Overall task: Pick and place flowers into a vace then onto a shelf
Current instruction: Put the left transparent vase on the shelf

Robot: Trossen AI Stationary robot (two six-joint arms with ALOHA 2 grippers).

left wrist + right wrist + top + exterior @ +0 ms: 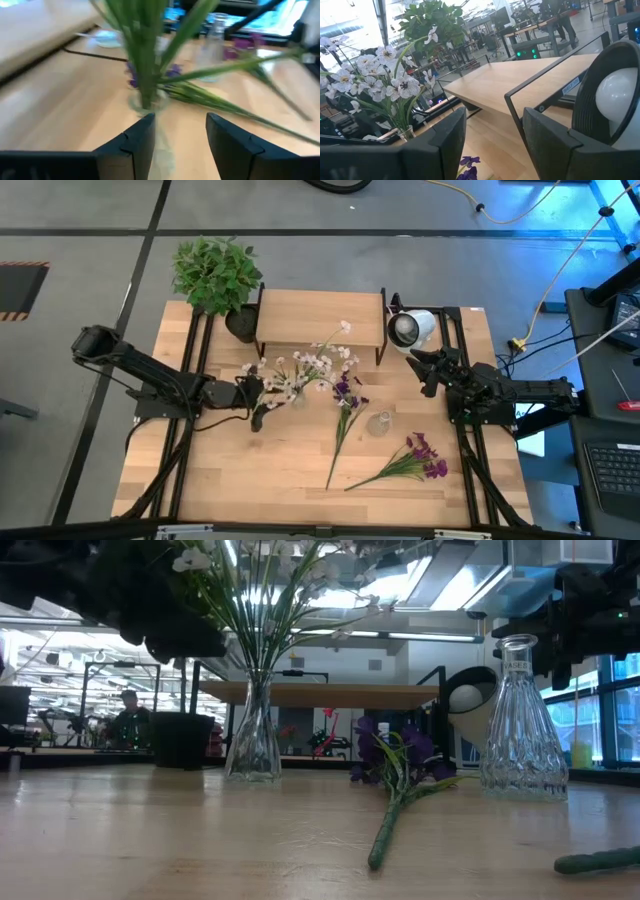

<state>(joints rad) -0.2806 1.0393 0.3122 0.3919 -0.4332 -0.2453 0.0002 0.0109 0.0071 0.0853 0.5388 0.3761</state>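
A clear glass vase [296,393] stands upright on the table in front of the shelf [320,318] and holds white-pink flowers [318,363] by their stems. My left gripper [262,392] is open just left of it, level with the green stems [145,60]; its fingers stop short of the vase mouth [146,104]. A second vase [380,423] stands empty near the table's middle. Two purple flower bunches [345,408] [415,460] lie flat on the table. My right gripper [420,368] hovers open near the shelf's right end.
A bushy potted plant [215,272] stands at the far left corner beside the shelf. A lamp with a white globe [408,328] sits at the shelf's right end, close to my right gripper [495,120]. Bare wood lies along the near edge [250,480].
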